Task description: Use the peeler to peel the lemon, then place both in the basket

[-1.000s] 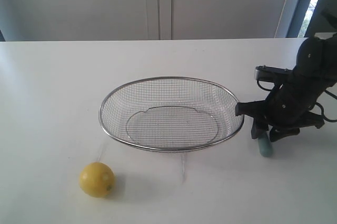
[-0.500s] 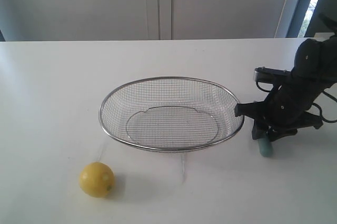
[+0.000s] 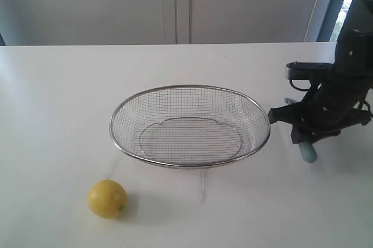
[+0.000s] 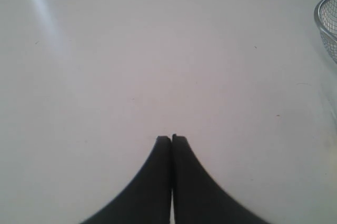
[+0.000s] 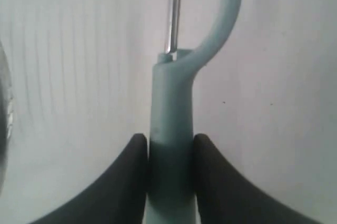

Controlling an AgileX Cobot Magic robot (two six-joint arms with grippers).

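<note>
Two R fingers (image 5: 126, 176) clamp peeler (image 5: 171, 108) near basket (image 3: 189, 86); lemon (image 3: 107, 199) well apart.

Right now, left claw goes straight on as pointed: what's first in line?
Way looks free: only table shows ahead of the left claw; the basket rim sits off to one side. Depth unclear.

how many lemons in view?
1. The lemon lies on the table, lower left in the exterior view, outside the basket. Nothing seems hidden.

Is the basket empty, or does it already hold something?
Empty: the basket shows only bare mesh; the lemon lies outside it.
</note>
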